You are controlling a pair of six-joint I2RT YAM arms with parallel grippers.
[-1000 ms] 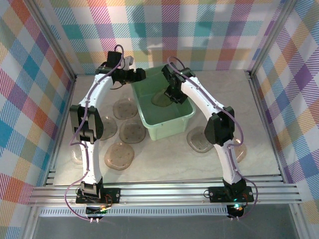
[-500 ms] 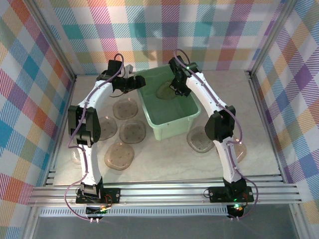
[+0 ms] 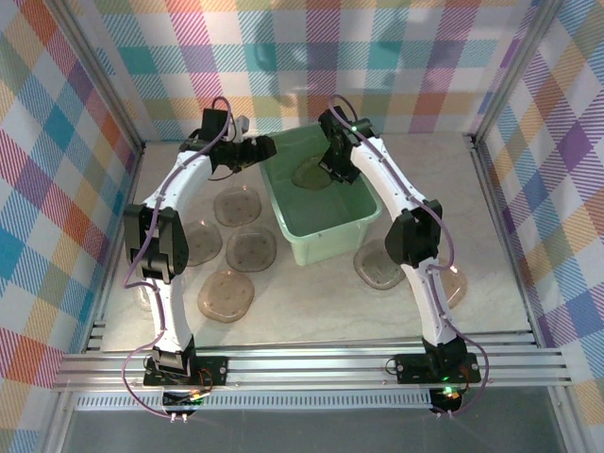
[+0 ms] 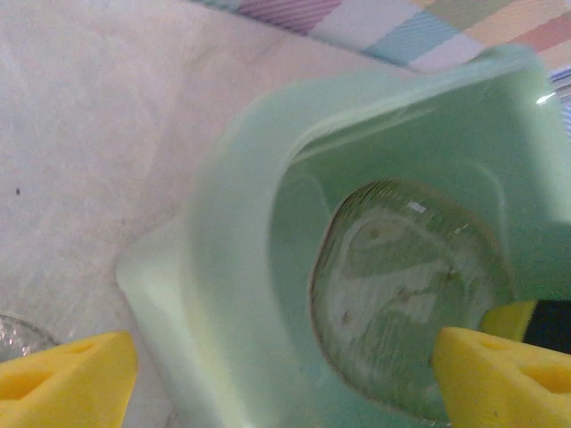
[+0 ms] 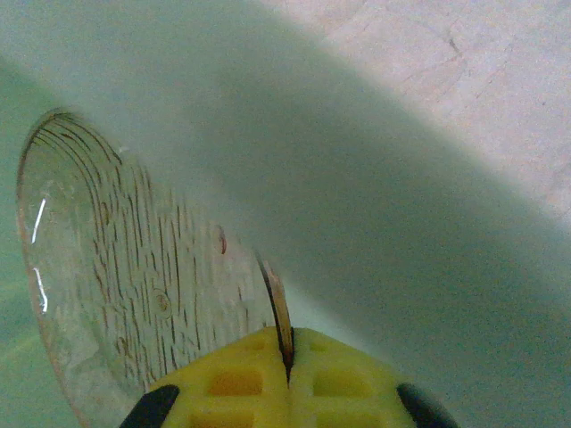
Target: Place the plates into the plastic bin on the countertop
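At 12 o'clock inside the plastic bin [image 3: 321, 247], one plate [image 5: 134, 259] is pinched by its rim in the closed right gripper [image 5: 287, 374]. The left gripper [image 3: 262, 148] is held wide open and empty at the bin's 10 o'clock corner.

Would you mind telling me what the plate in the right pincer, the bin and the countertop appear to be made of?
The bin: apparently mint plastic, smooth satin, moulded rolled rim. The plate: likely clear smoky plastic, glossy; the bin shows through it and highlights glint. The countertop: cream marble look, faint veins; stone or laminate, unclear.
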